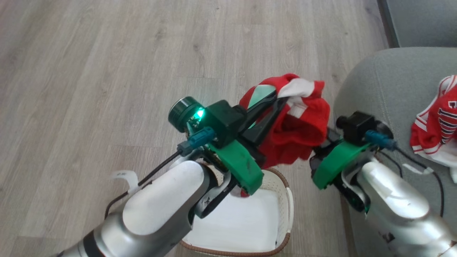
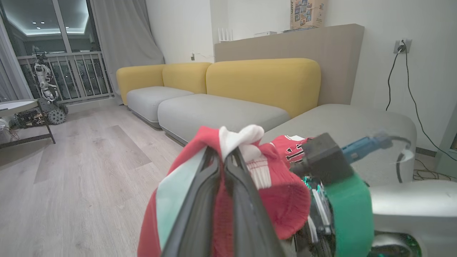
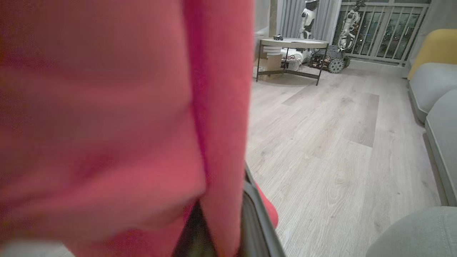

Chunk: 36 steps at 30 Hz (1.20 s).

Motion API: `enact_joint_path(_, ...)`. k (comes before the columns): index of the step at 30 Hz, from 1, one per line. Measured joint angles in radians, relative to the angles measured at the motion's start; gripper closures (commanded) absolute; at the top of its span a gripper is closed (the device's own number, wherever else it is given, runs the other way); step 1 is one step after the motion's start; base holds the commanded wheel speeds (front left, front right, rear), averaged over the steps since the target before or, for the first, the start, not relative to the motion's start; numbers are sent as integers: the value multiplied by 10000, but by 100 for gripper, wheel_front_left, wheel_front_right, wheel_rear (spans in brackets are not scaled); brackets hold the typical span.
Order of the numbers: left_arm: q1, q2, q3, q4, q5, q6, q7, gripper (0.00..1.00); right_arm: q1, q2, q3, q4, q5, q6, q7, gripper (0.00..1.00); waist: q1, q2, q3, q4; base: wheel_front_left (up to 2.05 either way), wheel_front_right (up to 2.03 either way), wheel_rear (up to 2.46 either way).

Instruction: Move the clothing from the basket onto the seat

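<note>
Clothing: one red garment with white trim, bunched up and hanging in the air over the far end of the basket, left of the seat.
Left hand: clamped shut on the top of the bunch; in the left wrist view a white fold sticks up past its fingertips and red cloth drapes down both sides.
Right hand: closed on the same garment from the right, with a red fold pinched between its two fingers; the cloth covers its fingertips in the head view.
Second garment: red with white stripes and dark lettering, lying crumpled on the seat at the right, well apart from the held one.
Basket: on the floor, near, below the left forearm; cream perforated wall with a brown rim.
White sheet: flat in the bottom of the basket.
Seat: grey-green cushion with a rounded corner, just right of the basket.
Floor: pale wood planks, left and far.
</note>
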Motion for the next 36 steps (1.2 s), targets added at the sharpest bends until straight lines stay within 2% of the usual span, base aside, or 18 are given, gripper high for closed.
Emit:
enact_joint_path(9, 556, 291, 190, 422, -211, 215, -100, 100, 517, -21, -1210, -848, 0, 0, 0, 100, 0, 0, 107, -400, 0, 0, 0)
enact_joint_path(10, 605, 313, 188, 481, -284, 261, -100, 98, 628, -29, -1358, -918, -2, 0, 0, 100, 0, 0, 113, -455, 0, 0, 0)
enact_joint_path(11, 653, 316, 194, 508, -334, 263, -100, 59, 715, -31, -1492, -978, -2, 0, 0, 100, 0, 0, 120, -509, 0, 0, 0)
enact_joint_path(12, 700, 314, 190, 529, -374, 259, -100, 6, 793, -33, -1636, -1035, 0, 0, 0, 100, 0, 0, 130, -560, 0, 0, 0)
enact_joint_path(13, 748, 301, 186, 550, -428, 257, -100, 0, 858, -33, -1758, -1104, -2, 0, 0, 100, 0, 0, 139, -614, 0, 0, 0)
enact_joint_path(21, 910, 232, 215, 738, -614, 261, -443, 0, 1282, -23, -2940, -2073, 479, 0, 2, 100, 0, 0, 255, -1230, 0, 0, 0)
enact_joint_path(30, 1062, 226, 199, 976, -593, 272, -807, 0, 1510, -336, -4163, -3567, 803, 0, 0, 100, 0, 0, 491, -2169, 0, 0, 0)
enact_joint_path(36, 1039, 226, 171, 1129, -405, 249, -1151, 0, 1914, -616, -4437, -4334, 702, 0, 0, 100, 0, 0, 701, -2997, 0, 0, 0)
